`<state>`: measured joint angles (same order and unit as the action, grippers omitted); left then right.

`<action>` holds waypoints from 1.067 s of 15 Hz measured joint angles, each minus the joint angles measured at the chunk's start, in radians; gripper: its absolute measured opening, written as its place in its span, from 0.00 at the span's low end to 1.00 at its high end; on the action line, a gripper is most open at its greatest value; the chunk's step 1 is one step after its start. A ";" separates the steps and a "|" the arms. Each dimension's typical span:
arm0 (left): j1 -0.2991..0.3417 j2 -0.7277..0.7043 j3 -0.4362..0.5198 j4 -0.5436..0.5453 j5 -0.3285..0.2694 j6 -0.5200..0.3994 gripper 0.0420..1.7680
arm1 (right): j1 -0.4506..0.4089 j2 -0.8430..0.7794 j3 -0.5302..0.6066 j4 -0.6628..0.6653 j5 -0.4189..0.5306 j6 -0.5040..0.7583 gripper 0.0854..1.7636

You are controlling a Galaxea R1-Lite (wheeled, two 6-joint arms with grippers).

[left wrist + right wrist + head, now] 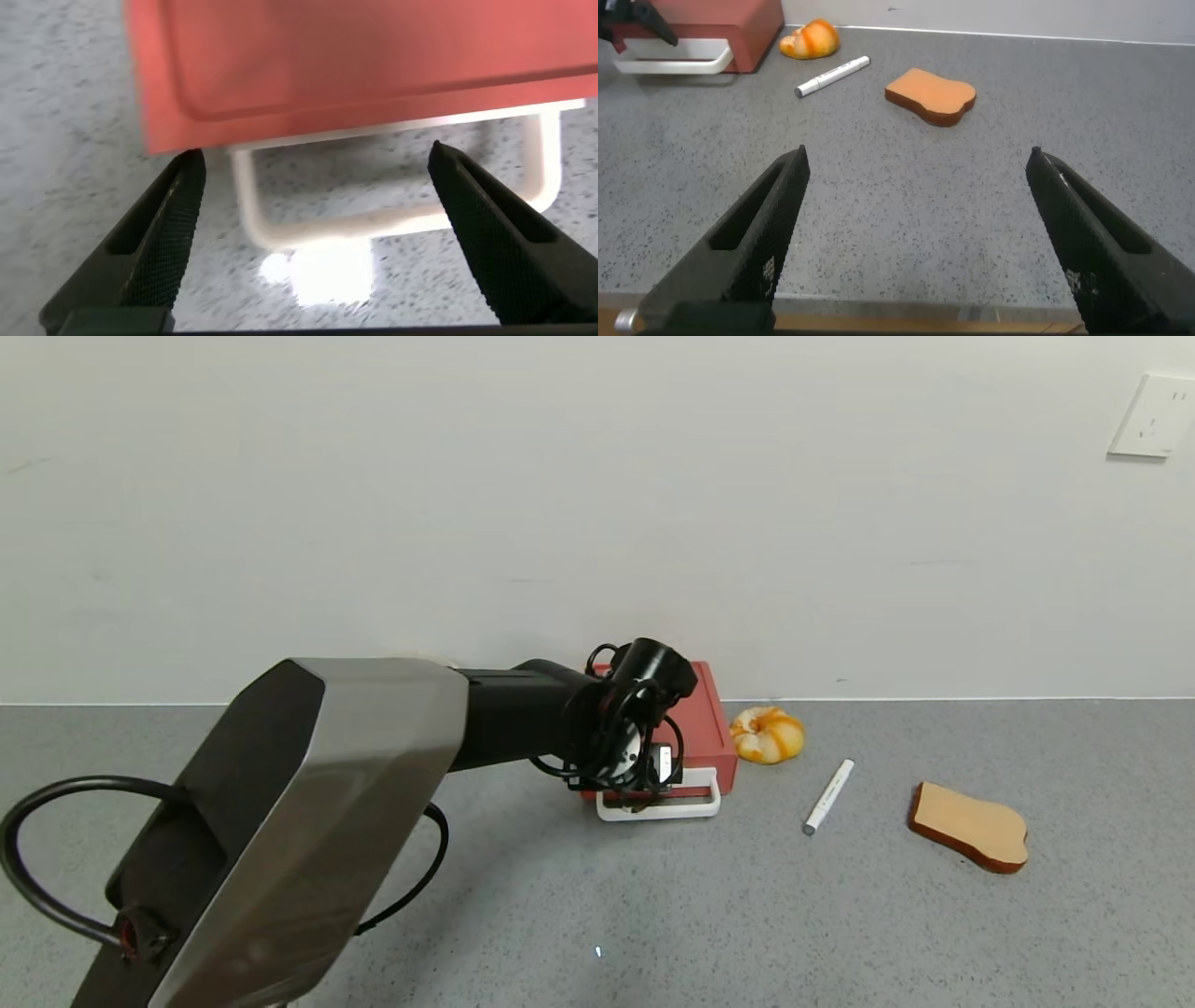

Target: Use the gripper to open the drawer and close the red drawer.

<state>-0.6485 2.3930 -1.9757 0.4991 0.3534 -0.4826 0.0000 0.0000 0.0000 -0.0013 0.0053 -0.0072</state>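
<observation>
Red drawer [708,723] sits on the grey speckled counter [766,915], its back against the white wall [597,504], with its white loop handle [661,807] sticking out above the counter at its front. From the head view I cannot tell whether the drawer is pulled out or pushed in. The left gripper [313,238] hangs over the handle at the drawer's front, its two black pointed jaws spread wide, one just left of the loop and the other over it in the left wrist view; neither jaw visibly touches the handle or the red box. The left arm [308,812] reaches to the drawer from the robot's left, cables looped around its wrist. Just beside the drawer on the robot's right lies an orange-and-white bun-like piece [766,735]. Farther from the drawer on that same side lies a white marker [828,796], and beyond the marker, well apart from the drawer, a tan slice of toy bread [971,826]. The right gripper [915,233] hovers over bare counter, well apart from the drawer, jaws spread wide and holding nothing.
</observation>
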 joint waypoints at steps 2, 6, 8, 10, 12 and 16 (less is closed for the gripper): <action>-0.006 -0.035 0.003 0.066 0.008 -0.003 0.97 | 0.000 0.000 0.000 0.000 0.000 0.000 0.97; -0.016 -0.160 0.020 0.218 0.020 0.003 0.97 | 0.000 0.000 0.000 0.000 0.000 0.000 0.97; -0.012 -0.254 0.032 0.239 0.016 0.037 0.97 | 0.000 0.000 0.000 0.000 0.000 0.000 0.97; 0.008 -0.365 0.058 0.241 -0.003 0.095 0.97 | 0.000 0.000 0.000 0.000 0.000 0.000 0.97; 0.030 -0.486 0.093 0.226 -0.047 0.149 0.97 | 0.000 0.000 0.000 0.000 0.000 0.000 0.97; 0.080 -0.741 0.257 0.119 -0.107 0.259 0.97 | 0.000 0.000 0.000 0.000 0.000 0.000 0.97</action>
<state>-0.5689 1.6515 -1.7189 0.6185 0.2466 -0.2236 0.0000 0.0000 0.0000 -0.0013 0.0053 -0.0070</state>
